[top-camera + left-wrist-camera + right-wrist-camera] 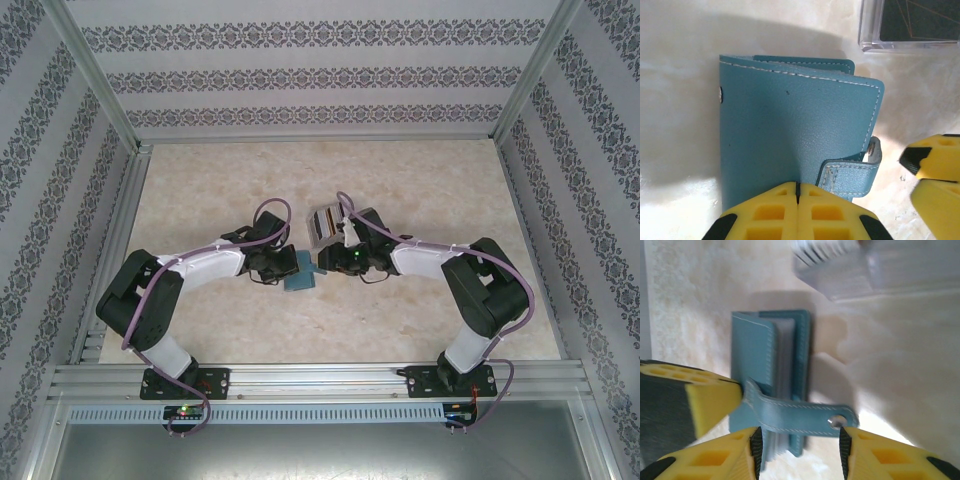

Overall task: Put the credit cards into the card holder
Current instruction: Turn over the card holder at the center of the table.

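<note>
Located card holder at mid-surface between the two arms, lying flat on the pale marbled surface with cover folded shut. Confirmed from left wrist view white stitching along cover edges and strap hanging loose at one side, with snap not fastened to the cover. Found left pincer fully closed, yellow fingers pressed together, tips over near edge of card holder; cannot tell whether touching it. Found right pincer with jaws apart and gripping nothing. Noted strap lying across the gap just beyond the tips, snap end near one finger. Recorded both pincers close together at the strap side of card holder. Located credit cards standing on edge in clear slotted rack just beyond card holder and apart from it. Identified in left wrist view one dark card with thin orange lines at the rack's end.
</note>
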Robot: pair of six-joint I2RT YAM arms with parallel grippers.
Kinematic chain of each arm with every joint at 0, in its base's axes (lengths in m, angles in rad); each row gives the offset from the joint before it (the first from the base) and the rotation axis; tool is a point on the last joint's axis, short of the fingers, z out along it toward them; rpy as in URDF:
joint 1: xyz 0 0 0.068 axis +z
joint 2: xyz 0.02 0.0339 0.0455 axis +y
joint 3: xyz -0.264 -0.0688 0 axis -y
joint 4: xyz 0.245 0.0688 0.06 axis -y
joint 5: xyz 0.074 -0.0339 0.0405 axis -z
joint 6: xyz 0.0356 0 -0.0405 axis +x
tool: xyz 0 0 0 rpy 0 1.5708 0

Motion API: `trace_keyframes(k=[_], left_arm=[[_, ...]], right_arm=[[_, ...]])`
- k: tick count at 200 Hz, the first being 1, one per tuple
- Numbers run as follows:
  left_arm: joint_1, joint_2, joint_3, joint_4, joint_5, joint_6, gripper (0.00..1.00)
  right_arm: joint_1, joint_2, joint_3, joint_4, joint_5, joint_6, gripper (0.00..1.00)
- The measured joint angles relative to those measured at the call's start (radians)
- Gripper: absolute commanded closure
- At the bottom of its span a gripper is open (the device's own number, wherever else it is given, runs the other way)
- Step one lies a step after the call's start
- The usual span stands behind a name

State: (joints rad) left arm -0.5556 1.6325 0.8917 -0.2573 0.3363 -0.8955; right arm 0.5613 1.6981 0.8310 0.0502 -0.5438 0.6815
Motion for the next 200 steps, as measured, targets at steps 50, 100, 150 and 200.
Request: trace_keyframes(k=[50,100,150,200], left_arm=[[-0.003,0.018,0.0,0.026,0.004,0.0,0.95],[-0.006,0.026,-0.009,0.068,0.011,0.0,0.99],[-0.005,-0.005,-0.087,0.182,0.003,-0.016,1.0],[-0.003,-0.038,-0.159,0.275,-0.019,-0.037,1.0]], right_arm=[[0.072,0.029,-0.002,-0.004,0.047,0.038,0.51],[0.099,0.077,0.025,0.001,0.064,0.092,0.46],[0.098,0.111,0.034,0.076,0.039,0.179,0.48],[0.096,0.144,0.013,0.218,0.011,0.293,0.56]])
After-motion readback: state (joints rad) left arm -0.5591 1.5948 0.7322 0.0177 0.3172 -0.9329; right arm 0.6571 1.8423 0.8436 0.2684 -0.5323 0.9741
